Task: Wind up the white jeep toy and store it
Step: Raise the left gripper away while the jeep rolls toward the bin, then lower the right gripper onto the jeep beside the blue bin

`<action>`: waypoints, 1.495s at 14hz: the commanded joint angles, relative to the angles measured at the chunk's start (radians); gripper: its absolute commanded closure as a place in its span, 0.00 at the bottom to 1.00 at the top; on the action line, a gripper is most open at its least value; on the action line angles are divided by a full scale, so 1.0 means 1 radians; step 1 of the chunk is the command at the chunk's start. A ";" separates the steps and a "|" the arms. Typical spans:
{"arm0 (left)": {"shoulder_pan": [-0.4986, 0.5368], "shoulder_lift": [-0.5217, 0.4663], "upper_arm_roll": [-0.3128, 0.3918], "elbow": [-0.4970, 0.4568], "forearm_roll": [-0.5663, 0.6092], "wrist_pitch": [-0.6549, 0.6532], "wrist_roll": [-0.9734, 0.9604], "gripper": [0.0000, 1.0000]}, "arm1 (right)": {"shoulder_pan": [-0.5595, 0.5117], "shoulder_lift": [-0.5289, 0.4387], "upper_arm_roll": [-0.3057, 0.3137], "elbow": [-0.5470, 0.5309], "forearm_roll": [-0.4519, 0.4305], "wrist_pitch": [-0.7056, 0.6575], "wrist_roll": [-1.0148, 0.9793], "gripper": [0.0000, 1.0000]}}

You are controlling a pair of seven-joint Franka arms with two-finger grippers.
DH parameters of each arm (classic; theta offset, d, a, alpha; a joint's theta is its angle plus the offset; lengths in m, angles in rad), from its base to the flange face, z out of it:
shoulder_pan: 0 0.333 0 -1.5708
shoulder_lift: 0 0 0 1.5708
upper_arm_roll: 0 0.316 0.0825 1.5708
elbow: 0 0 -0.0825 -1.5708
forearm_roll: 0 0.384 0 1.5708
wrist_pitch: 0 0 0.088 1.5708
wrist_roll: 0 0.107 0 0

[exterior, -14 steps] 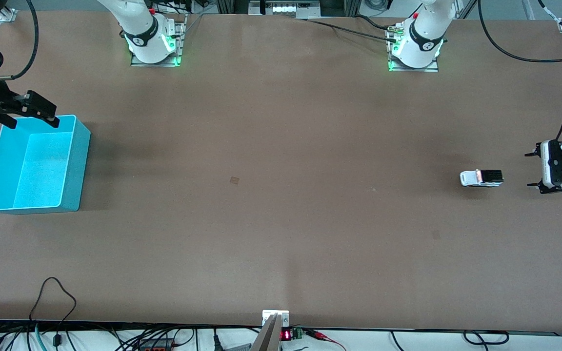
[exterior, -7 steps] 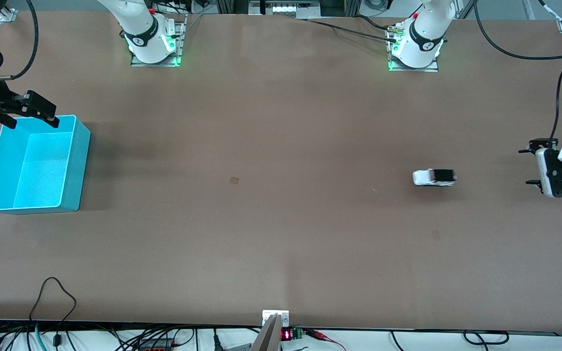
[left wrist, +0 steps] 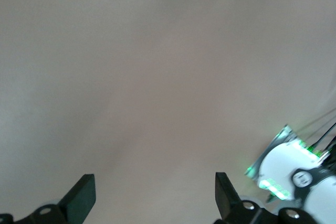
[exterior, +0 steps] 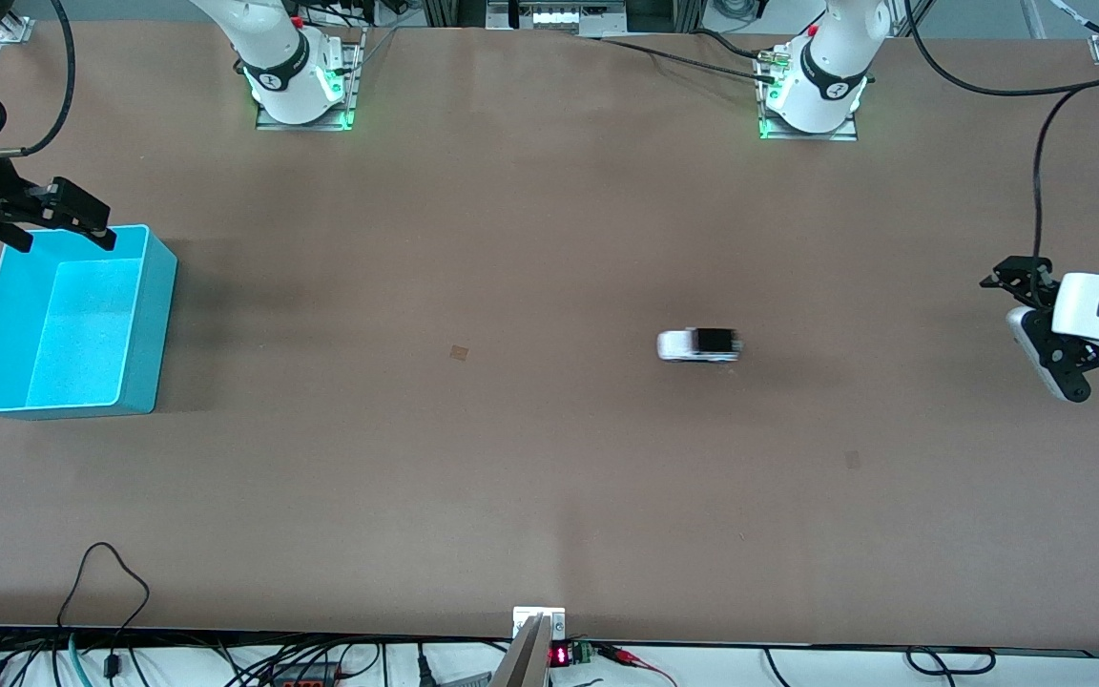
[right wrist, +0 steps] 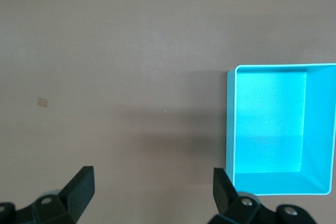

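Jeep (exterior: 699,345): alone mid-table, right of frame centre, blurred.
Handling: likely light, rigid, rolls easily; pinch across its sides.
Left gripper (exterior: 1036,324): right edge, fingers wide, empty.
Right gripper (exterior: 58,224): fingers wide, over bin (exterior: 160,315).

One desk (exterior: 549,477) carries the things. On it there is one white jeep toy (exterior: 699,345), near the middle of the frame, and one turquoise bin (exterior: 160,315), at the frame's middle left edge. Two robot arms are there, each with one pincer: the left pincer (exterior: 1036,324) at the frame's middle right edge and the right pincer (exterior: 58,224) at the upper left. Two arm bases stand along the top of the frame. One small square mark (exterior: 459,353) shows near the centre.
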 commanded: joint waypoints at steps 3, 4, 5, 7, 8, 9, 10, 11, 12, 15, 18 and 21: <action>-0.085 -0.124 0.022 -0.003 0.005 -0.042 -0.382 0.00 | -0.006 -0.021 0.000 -0.021 0.016 -0.003 -0.015 0.00; -0.097 -0.149 0.025 -0.014 0.004 -0.035 -0.471 0.00 | -0.006 -0.021 0.000 -0.021 0.016 -0.001 -0.015 0.00; -0.126 -0.172 0.045 -0.028 0.005 -0.018 -0.561 0.00 | -0.007 -0.021 0.000 -0.021 0.016 -0.001 -0.015 0.00; -0.168 -0.227 0.080 -0.073 0.004 0.039 -0.732 0.00 | -0.006 -0.021 0.000 -0.021 0.016 -0.001 -0.014 0.00; -0.170 -0.254 0.082 -0.103 0.005 0.082 -0.807 0.00 | -0.006 -0.020 0.000 -0.021 0.016 -0.001 -0.013 0.00; -0.170 -0.276 0.082 -0.132 0.005 0.123 -0.864 0.00 | -0.007 -0.020 0.000 -0.021 0.016 -0.001 -0.015 0.00; -0.170 -0.291 0.085 -0.150 0.005 0.149 -0.892 0.00 | -0.007 -0.021 0.000 -0.021 0.016 -0.001 -0.014 0.00; -0.170 -0.301 0.085 -0.152 0.005 0.168 -0.897 0.00 | -0.007 -0.021 0.000 -0.021 0.016 -0.001 -0.013 0.00; -0.173 -0.311 0.086 -0.152 0.005 0.198 -0.900 0.00 | -0.007 -0.020 0.000 -0.021 0.016 -0.001 -0.013 0.00; -0.226 -0.353 0.166 -0.181 -0.007 0.232 -0.898 0.00 | -0.006 -0.021 0.000 -0.021 0.016 -0.001 -0.013 0.00; -0.219 -0.359 0.171 -0.189 -0.015 0.226 -0.892 0.00 | -0.007 -0.021 0.000 -0.021 0.016 -0.001 -0.015 0.00; -0.214 -0.365 0.171 -0.189 -0.015 0.228 -0.894 0.00 | -0.006 -0.018 0.000 -0.022 0.016 -0.001 -0.015 0.00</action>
